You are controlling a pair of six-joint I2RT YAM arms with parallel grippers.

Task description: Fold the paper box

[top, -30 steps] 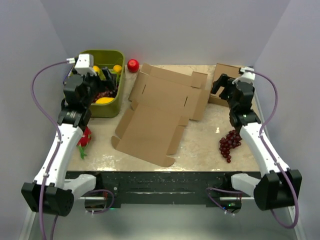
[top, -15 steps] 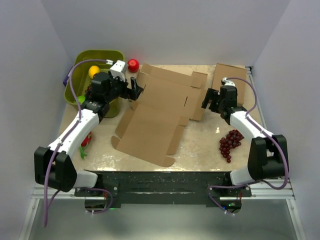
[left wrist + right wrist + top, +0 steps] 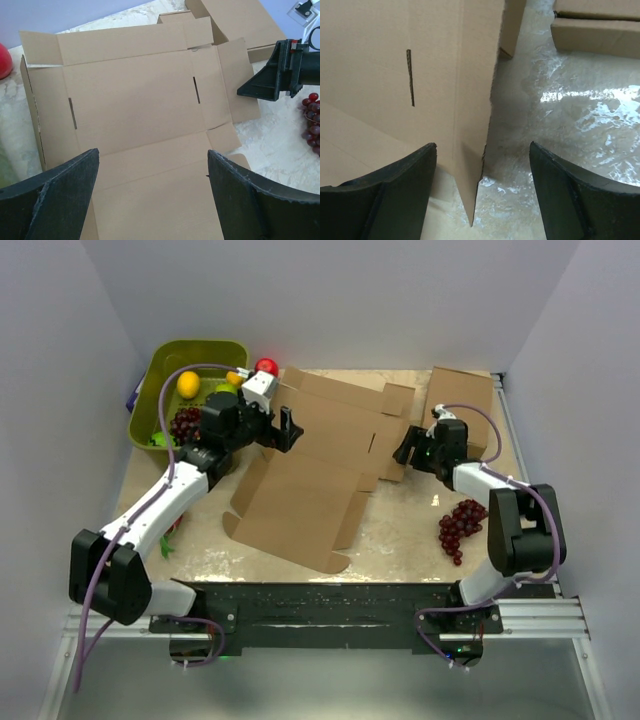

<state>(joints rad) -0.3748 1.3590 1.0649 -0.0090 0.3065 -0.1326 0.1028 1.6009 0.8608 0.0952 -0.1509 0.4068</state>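
Observation:
The paper box (image 3: 320,465) lies unfolded as a flat brown die-cut sheet in the middle of the table, flaps and slots spread out. My left gripper (image 3: 286,430) hovers open over its back left part; in the left wrist view the sheet (image 3: 135,100) fills the space beyond the wide-apart fingers (image 3: 152,155). My right gripper (image 3: 404,450) sits low at the sheet's right side flap. In the right wrist view that flap's edge and pointed corner (image 3: 470,150) lie between the open fingers (image 3: 482,147), touching neither.
A green bin (image 3: 150,390) with fruit stands at the back left, a red apple (image 3: 266,367) beside it. A flat brown box (image 3: 462,398) lies at the back right. Purple grapes (image 3: 460,525) lie at the right, a red item (image 3: 172,520) under the left arm.
Both arms have swung inward to the sheet: the left gripper from over the bin to the sheet's back left, the right from the back-right box to the side flap. The right jaws have narrowed a little.

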